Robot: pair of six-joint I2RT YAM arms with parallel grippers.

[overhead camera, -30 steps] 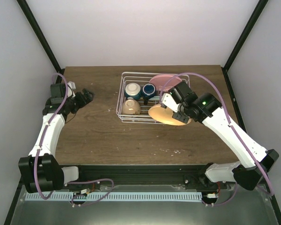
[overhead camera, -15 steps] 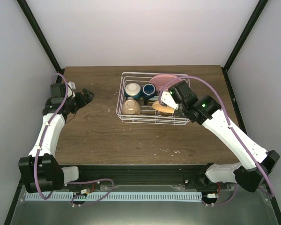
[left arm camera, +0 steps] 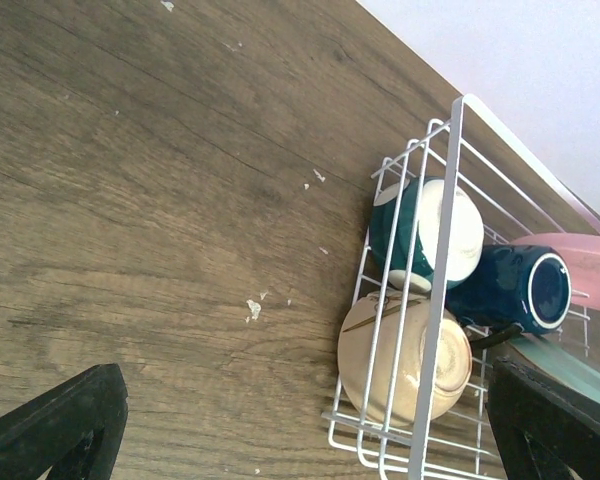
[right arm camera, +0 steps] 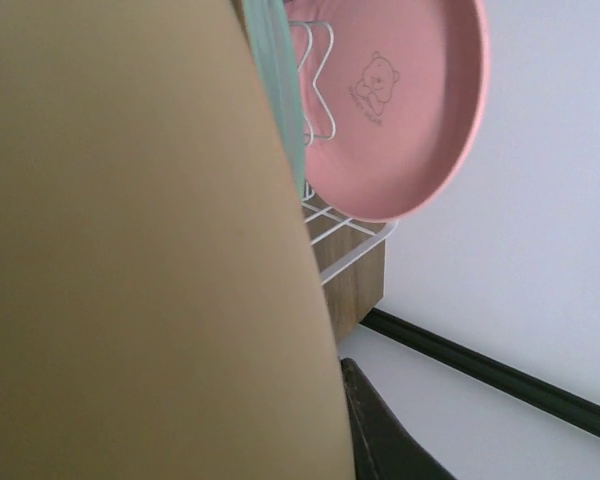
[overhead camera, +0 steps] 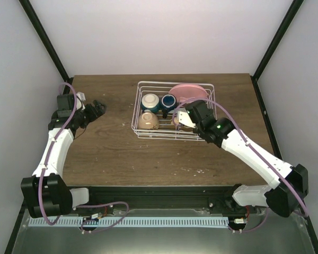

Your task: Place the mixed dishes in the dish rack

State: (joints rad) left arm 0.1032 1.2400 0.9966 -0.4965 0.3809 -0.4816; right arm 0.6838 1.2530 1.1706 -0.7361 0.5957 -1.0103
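At the table's left, left gripper [overhead camera: 98,109]: it hangs well above the bare wood, well apart from the rack. Its two dark fingers [left arm camera: 60,420] are spread wide with nothing between them.
Table [overhead camera: 111,148]: dark brown wood grain with a few pale flecks.
Dish rack [overhead camera: 159,82]: a white wire basket at the back middle of the table, right of the left gripper. All six dishes are inside it.
White-and-blue bowl [overhead camera: 150,101]: in the rack's far left corner. It is dark blue-green outside and cream-white on its base.
Cream bowl [overhead camera: 148,121]: in the near left corner, just beside the white-and-blue bowl. It is a plain pale tan, and a thin dark line crosses its side in the left wrist view.
Small dark blue mug [overhead camera: 168,102]: just right of the white-and-blue bowl. It has a pale rim, a deep blue inside and a dark handle.
Tan-yellow plate [right arm camera: 130,250]: it stands on edge in the rack's right half. A smooth tan face fills the right wrist view, with a pale green plate behind it.
Right gripper [overhead camera: 184,119]: it reaches into the rack and is clamped on the tan-yellow plate.
Round pink plate [right arm camera: 400,110]: it stands tilted at the far right end against the prongs. A small outlined bear figure is printed on its face.
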